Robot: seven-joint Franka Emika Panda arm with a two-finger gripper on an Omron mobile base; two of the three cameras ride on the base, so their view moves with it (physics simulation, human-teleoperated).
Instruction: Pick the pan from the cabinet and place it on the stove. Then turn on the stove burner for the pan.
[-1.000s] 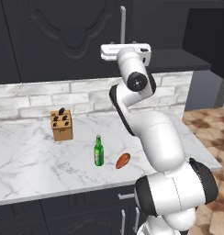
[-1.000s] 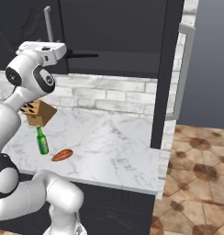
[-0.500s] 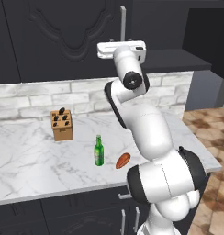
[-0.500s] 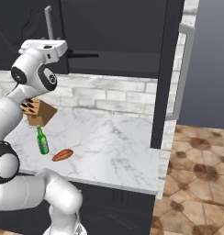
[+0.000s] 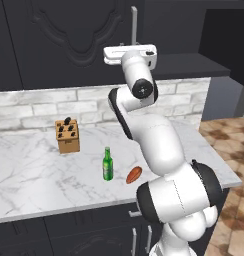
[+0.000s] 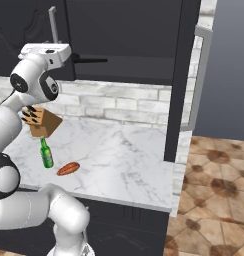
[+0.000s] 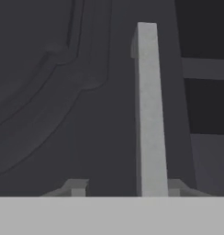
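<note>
Cabinet [image 5: 69,45] up on the wall above the table [image 5: 29,185], matte black with curvy raised panels, left door shut. Long flat silver bar handle [image 7: 150,114] running straight up between the tool's [image 7: 127,187] two grey tips, tips sitting either side of the bar, part-closed; can't tell if actually squeezing it. Thin black pan handle [image 6: 89,60] poking out of the open right half. Marble-look table below, carrying a wooden knife block [image 5: 67,135], green glass bottle [image 5: 108,165], reddish oval thing [image 5: 134,174].
</note>
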